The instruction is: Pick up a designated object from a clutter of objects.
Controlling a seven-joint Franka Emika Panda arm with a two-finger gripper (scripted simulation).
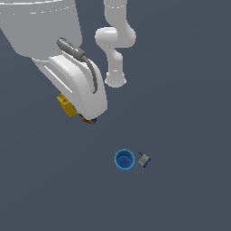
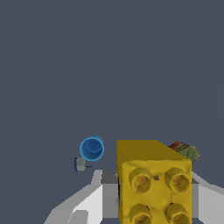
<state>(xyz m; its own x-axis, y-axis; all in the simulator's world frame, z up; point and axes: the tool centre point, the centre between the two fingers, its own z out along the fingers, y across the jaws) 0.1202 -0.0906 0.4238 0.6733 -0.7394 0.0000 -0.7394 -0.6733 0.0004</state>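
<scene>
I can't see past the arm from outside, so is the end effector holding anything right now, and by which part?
Apparently yes: the yellow studded block sits between the end effector fingers, seemingly held by its two opposite sides, studded face toward the wrist camera. Actual contact can't be confirmed.

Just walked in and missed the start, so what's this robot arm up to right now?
The arm's claw is closed around the yellow studded block, the piece it was meant to pick out of the clutter. In the exterior view the arm covers most of that block, so whether it is lifted off the floor cannot be told. The olive multicoloured box sits just behind it. The blue cup and the small grey block stand apart, side by side.
</scene>
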